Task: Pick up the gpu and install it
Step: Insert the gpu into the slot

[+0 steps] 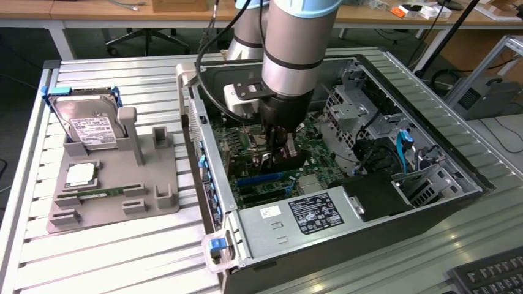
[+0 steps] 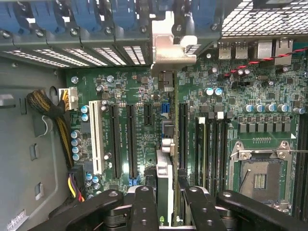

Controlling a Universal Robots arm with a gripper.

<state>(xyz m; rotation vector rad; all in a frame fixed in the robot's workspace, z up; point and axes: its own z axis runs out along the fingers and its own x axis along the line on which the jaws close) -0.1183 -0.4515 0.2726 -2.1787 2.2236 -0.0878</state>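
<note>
My gripper (image 1: 276, 152) reaches down inside the open computer case (image 1: 190, 110), shut on the gpu (image 1: 263, 165), a dark card standing on edge over the green motherboard (image 1: 315, 160). In the wrist view the gpu (image 2: 165, 166) runs edge-on between my two black fingers (image 2: 144, 204), held by the gripper (image 2: 168, 197). Its silver end bracket (image 2: 169, 45) sits at the case's rear slot openings. The card lies along the expansion slots (image 2: 130, 139). Whether it is seated in a slot I cannot tell.
A grey fixture (image 1: 155, 196) at the exterior view's left holds a silver hard drive (image 1: 92, 125), a processor (image 1: 80, 174) and a memory stick (image 1: 94, 195). The case holds a power supply (image 1: 315, 211) and a drive cage (image 1: 351, 110). A CPU socket (image 2: 260, 178) is bare. A keyboard (image 1: 490, 278) is at the lower right.
</note>
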